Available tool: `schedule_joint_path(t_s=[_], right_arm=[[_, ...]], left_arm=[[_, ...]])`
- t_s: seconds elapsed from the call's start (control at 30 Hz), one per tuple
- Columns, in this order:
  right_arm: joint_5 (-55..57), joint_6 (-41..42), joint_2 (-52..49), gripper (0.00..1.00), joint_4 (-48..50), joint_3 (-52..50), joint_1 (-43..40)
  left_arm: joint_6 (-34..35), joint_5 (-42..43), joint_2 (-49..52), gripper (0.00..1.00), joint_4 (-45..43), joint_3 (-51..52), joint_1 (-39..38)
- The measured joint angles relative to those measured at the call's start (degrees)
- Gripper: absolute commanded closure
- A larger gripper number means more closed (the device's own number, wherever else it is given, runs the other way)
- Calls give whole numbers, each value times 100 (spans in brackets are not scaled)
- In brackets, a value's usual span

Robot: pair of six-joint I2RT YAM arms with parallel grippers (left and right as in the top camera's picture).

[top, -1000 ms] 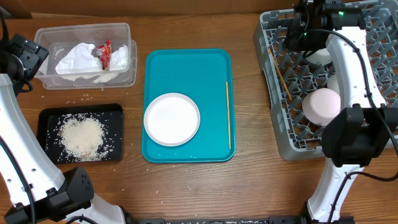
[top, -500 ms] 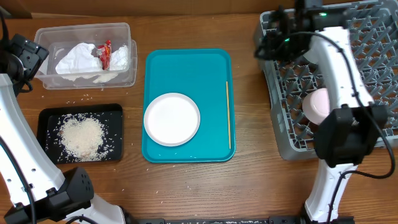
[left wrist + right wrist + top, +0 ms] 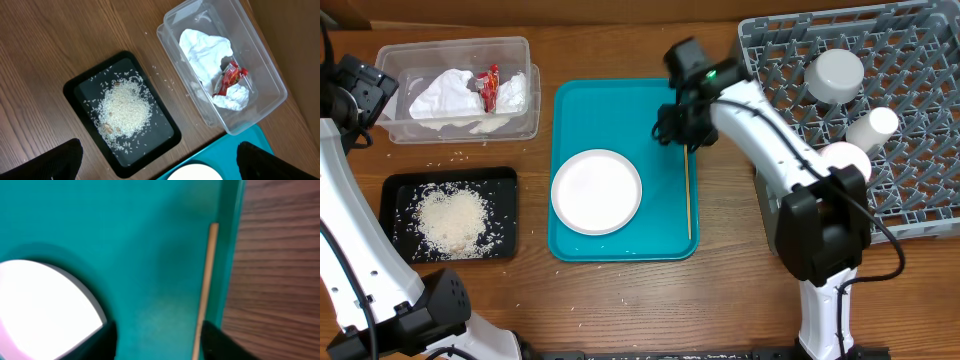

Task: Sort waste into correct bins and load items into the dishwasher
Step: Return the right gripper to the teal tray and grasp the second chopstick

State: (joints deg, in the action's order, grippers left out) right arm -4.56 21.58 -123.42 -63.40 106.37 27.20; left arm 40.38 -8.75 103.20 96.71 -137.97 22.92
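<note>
A thin wooden chopstick [image 3: 687, 190] [image 3: 206, 280] lies along the right edge of the teal tray [image 3: 620, 110], beside the large white plate [image 3: 597, 191] [image 3: 40, 305]. My right gripper [image 3: 678, 128] [image 3: 157, 326] hovers open over the chopstick's far end, which lies just inside its right finger. The grey dish rack [image 3: 910, 190] holds a pale bowl [image 3: 835, 72], a small white cup [image 3: 873, 125] and a pinkish plate [image 3: 847, 158]. The clear tub [image 3: 390, 60] contains the napkin [image 3: 207, 50] and the red packet [image 3: 229, 80]. Rice [image 3: 122, 107] sits in the black tray [image 3: 80, 85]. My left gripper [image 3: 160, 145] is open high above it.
Loose rice grains [image 3: 445, 160] are scattered on the wooden table between the tub and the black tray. The right arm [image 3: 770, 140] stretches from the front right across the rack's left corner. The left arm [image 3: 340, 200] stands along the left edge.
The right arm has swung from over the dish rack leftward to the teal tray's right side, and its jaws have widened. The bowl and cup in the rack are now uncovered.
</note>
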Motion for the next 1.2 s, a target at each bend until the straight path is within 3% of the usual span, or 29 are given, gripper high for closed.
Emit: schedule_joint_path(t_s=[0.3,1.2], right_arm=[[514,557,0,51,514,-793,236],[907,586,0,52,1198,-1401,247]], left_arm=[[0,-2,0,0,-2,0,0],[0,0,0,0,0,0,0]])
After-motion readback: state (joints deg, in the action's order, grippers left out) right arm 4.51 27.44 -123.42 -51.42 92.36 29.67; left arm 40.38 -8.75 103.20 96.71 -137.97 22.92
